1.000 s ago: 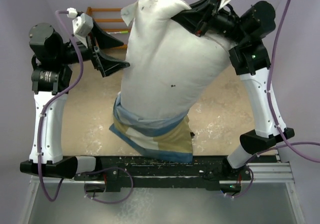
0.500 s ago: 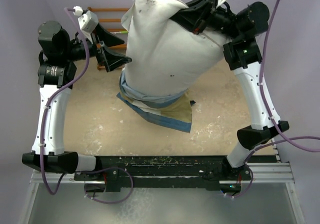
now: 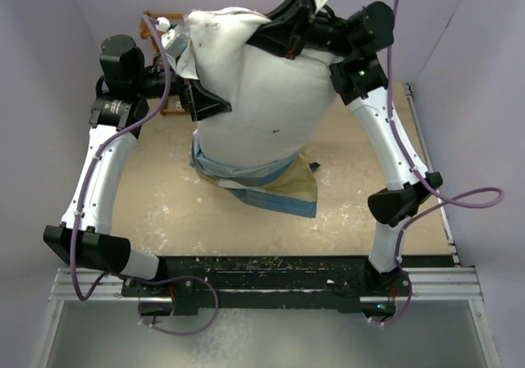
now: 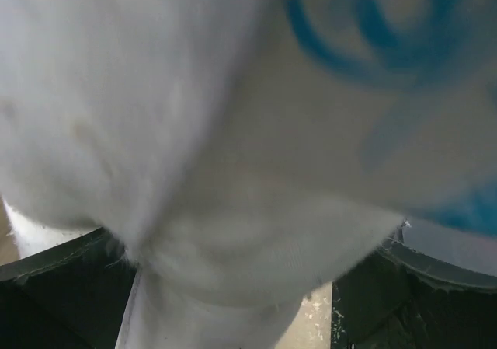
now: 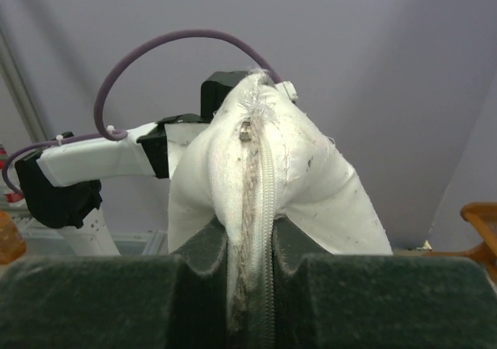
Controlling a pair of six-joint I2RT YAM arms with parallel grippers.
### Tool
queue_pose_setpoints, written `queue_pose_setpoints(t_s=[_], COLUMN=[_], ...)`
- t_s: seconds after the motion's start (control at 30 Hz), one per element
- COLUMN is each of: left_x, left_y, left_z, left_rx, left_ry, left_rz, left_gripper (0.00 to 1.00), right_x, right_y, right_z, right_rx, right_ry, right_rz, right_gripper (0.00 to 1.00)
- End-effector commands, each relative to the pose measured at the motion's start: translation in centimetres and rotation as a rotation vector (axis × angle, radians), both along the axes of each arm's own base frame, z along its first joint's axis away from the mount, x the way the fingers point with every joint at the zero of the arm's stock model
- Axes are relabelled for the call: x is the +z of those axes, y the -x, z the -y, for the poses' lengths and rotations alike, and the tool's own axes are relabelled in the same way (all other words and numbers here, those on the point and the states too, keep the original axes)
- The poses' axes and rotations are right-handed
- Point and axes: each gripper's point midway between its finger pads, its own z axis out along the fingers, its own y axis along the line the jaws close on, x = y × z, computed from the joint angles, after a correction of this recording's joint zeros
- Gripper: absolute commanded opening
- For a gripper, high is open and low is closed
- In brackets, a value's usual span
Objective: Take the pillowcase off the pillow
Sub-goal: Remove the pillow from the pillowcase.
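Tan table, one pillow, one pillowcase (bunched)

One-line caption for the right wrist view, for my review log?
Right gripper pinching the pillow along its zippered seam, left arm behind.

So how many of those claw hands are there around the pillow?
2. The left gripper, open, sits against the pillow's left side up high. The right gripper is shut on the pillow's zippered top edge. None seem hidden.
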Motion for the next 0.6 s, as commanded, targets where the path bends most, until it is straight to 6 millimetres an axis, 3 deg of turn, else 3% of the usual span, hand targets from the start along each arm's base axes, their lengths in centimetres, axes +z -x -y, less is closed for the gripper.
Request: queue_pose_setpoints(t_s=[0.0, 0.07, 0.1, 0.13, 0.17, 0.2, 0.23, 0.3, 0.33, 0.4, 0.43, 0.47, 0.5, 0.57], left_x=[-1.3, -1.4, -1.5, -1.4, -1.3, -1.0, -0.5, 1.1, 2.2, 3.4, 3.6, 3.6, 3.4, 2.3], left_y=[0.0, -0.1, -0.1, -0.3, -0.7, -1.4, -2.3, -3.9, -4.7, -5.9, -6.1, -6.2, -6.3, -6.6], left_z=[1.6, 1.5, 1.5, 1.4, 1.1, 0.7, -0.2, -2.9, -4.6, -7.9, -9.2, -10.3, -11.1, -12.0], left_rx=[-0.049, -0.044, -0.043, -0.037, -0.025, 0.014, 0.065, 0.173, 0.244, 0.350, 0.374, 0.387, 0.399, 0.404], left_ry=[0.000, -0.005, -0.007, -0.007, -0.006, -0.004, -0.002, 0.033, 0.056, 0.072, 0.071, 0.066, 0.062, 0.052], left_rz=[-0.036, -0.031, -0.023, -0.020, -0.019, -0.019, -0.013, 0.022, 0.044, 0.077, 0.086, 0.082, 0.072, 0.031], left_gripper=[0.99, 1.00, 0.85, 0.68, 0.35, 0.03, 0.00, 0.00, 0.00, 0.00, 0.00, 0.00, 0.00, 0.00], right_x=[4.4, 4.3, 4.2, 4.2, 4.0, 4.0, 4.2, 4.3, 4.8, 3.8, 2.6, -0.8, -2.4, -7.8], right_y=[4.8, 4.9, 4.9, 4.8, 4.6, 4.0, 3.2, 0.3, -0.2, -1.5, -2.0, -3.0, -3.0, -3.3], right_z=[-1.9, -2.4, -2.6, -2.6, -2.7, -2.5, -2.0, -0.1, 1.9, 5.9, 7.8, 9.3, 10.8, 12.4], right_rx=[0.077, 0.097, 0.098, 0.095, 0.086, 0.052, -0.001, -0.149, -0.210, -0.308, -0.366, -0.428, -0.483, -0.567], right_ry=[-0.122, -0.133, -0.133, -0.129, -0.118, -0.113, -0.119, -0.148, -0.167, -0.190, -0.203, -0.182, -0.175, -0.104], right_rz=[0.117, 0.108, 0.105, 0.102, 0.093, 0.086, 0.080, 0.021, 0.000, -0.073, -0.100, -0.150, -0.161, -0.210], right_gripper=[0.00, 0.00, 0.00, 0.00, 0.00, 0.08, 0.26, 0.46, 0.56, 0.75, 0.83, 0.94, 0.99, 1.00])
